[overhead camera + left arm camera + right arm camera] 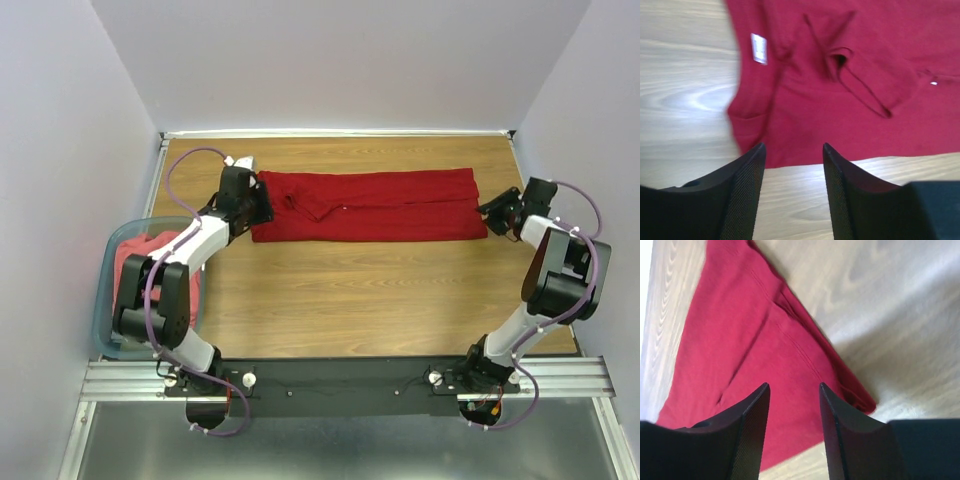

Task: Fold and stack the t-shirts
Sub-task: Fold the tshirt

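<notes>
Only from the top view are both shirts seen: the crimson t-shirt [370, 205] is laid out as a long folded band across the far half of the table [350, 290], and a coral-pink t-shirt [135, 250] is bundled in a translucent blue-grey tub [102, 300], off the crimson shirt's left end and nearer the arm bases. The tub is partly covered by the left arm [200, 240].

A white neck label [759, 48], a folded-in sleeve [860, 85] and a tiny white speck [933, 83] on the crimson cloth are shown closest by the left wrist view. The shirt's opposite end is shown close only by the right wrist view, with a stitched seam [800, 355] running to a rounded corner.

Counted: two t-shirts, one tub, one label, two arms.

The left jaws are held partly open at the near edge of the crimson shirt's collar end; cloth and wood are seen in the gap between the dark fingers [745, 195], and nothing is gripped. The right jaws, on the right arm [555, 270], are likewise held partly open over the shirt's right end, with red cloth seen between their fingers [747, 435] and nothing clasped.

A wide stretch of bare wood lies on the near side of the crimson shirt, a narrow strip is left beyond its far edge, and its right end lies near the table's right edge
</notes>
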Robot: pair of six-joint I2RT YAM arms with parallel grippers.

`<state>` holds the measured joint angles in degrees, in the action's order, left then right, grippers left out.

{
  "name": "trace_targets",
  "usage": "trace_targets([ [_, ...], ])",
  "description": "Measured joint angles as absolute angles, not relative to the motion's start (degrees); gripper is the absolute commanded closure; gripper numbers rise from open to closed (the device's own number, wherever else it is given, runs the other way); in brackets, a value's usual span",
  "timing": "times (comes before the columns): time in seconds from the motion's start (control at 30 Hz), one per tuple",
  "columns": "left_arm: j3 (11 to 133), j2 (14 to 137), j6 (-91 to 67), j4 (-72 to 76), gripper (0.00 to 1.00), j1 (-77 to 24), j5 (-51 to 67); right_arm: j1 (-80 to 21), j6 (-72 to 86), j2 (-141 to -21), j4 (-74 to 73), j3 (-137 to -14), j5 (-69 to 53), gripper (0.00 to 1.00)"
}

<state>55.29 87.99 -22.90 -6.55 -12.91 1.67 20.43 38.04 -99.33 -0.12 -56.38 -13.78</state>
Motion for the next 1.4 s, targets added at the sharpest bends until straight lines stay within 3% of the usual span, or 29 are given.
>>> trace_targets([
  [0.17, 59.6, 94.7, -25.6, -6.5, 0.62, -13.6, 5.2, 22.7, 40.8, -99.4, 4.1, -51.6, -19.0, 0.55],
  [0.53, 60.2, 103.7, -28.1, -7.6, 0.75, -13.5, 5.8, 30.2, 48.9, -102.0, 17.5, -42.7, -27.0, 0.56],
  [0.73, 55.2, 100.6, -29.8, -5.3, 0.76, -12.8, 6.5, 31.8, 51.0, -101.6, 21.1, -39.8, -28.0, 0.56],
  [0.93, 41.9, 88.4, -31.8, -5.7, 0.76, -12.8, 7.0, 34.1, 50.1, -93.8, 16.0, -33.8, -26.3, 0.56],
  [1.0, 37.0, 82.9, -32.9, -6.3, 0.72, -12.8, 7.1, 34.7, 48.9, -90.0, 12.7, -32.0, -25.2, 0.56],
  [1.1, 32.2, 75.2, -34.2, -8.6, 0.51, -12.8, 7.1, 34.9, 46.9, -83.0, 7.7, -29.4, -24.3, 0.56],
  [1.17, 30.6, 69.6, -35.1, -10.1, 0.43, -12.8, 6.9, 34.4, 45.7, -76.7, 5.0, -27.8, -24.2, 0.55],
  [1.4, 33.7, 60.2, -36.3, -10.4, 0.36, -13.5, 6.4, 19.4, 42.2, -61.8, 2.8, -28.8, -22.3, 0.55],
])
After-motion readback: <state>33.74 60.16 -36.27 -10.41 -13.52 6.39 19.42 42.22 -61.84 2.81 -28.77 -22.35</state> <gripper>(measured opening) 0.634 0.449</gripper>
